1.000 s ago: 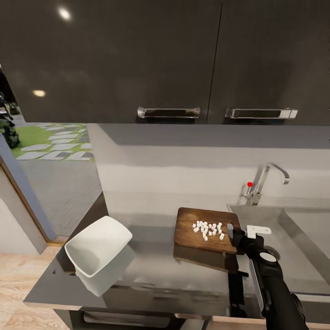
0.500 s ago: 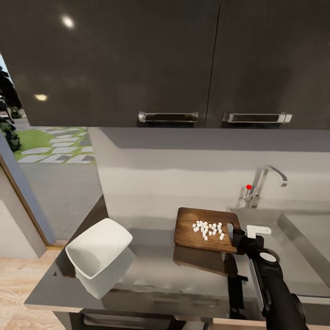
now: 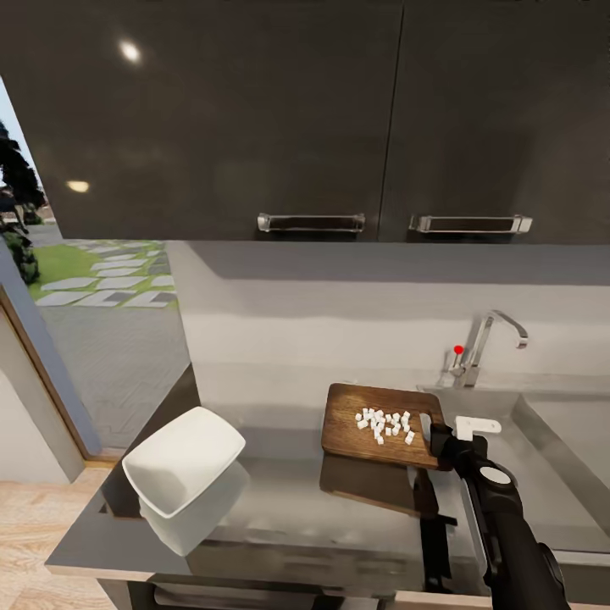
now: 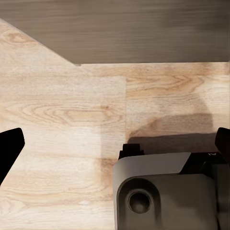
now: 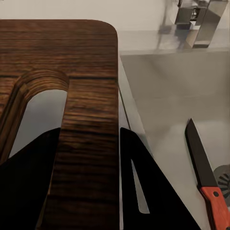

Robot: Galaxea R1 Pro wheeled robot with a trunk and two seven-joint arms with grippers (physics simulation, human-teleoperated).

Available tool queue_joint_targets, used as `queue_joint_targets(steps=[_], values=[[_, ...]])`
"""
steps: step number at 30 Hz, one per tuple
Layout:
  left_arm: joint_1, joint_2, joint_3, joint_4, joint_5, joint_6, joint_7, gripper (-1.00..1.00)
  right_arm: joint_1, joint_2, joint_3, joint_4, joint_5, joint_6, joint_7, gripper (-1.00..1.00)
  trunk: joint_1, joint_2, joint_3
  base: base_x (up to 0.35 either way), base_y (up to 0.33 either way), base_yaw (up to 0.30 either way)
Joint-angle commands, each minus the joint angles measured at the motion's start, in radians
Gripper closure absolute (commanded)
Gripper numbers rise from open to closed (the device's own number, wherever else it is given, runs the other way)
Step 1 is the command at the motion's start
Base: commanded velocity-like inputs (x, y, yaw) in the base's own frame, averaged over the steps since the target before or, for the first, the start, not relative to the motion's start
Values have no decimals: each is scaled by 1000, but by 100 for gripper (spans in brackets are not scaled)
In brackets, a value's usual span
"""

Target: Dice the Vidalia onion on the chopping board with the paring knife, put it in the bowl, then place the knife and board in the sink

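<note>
Right tool [image 5: 88,187] clamped on chopping board [image 5: 57,72] handle end; left tool's opening unclear.

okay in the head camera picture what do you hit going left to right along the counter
Bowl → chopping board carrying the diced onion → right gripper, fingers clamping the board's right end → tap → sink.
</note>
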Motion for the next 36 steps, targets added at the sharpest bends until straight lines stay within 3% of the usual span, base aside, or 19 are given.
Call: queue_joint_targets(steps=[1,9,21,36], values=[[-2,-1,-8,4,7,-7,1,-100,-1,1,-2,-2,10,5,7,100,0,-1,-2,0,0,0],[-2,-1,-8,4,7,-7,1,-100,-1,0,-2,-3,11,106,7,100,0,-1,-1,0,0,0],[-2,-1,-9,4,7,-7,1,-100,-1,-1,1,-7,11,120,7,100,0,-1,-1,0,0,0],[-2,-1,-8,4,7,-7,1,-100,-1,1,4,-9,11,125,7,100,0,-1,20,0,0,0]])
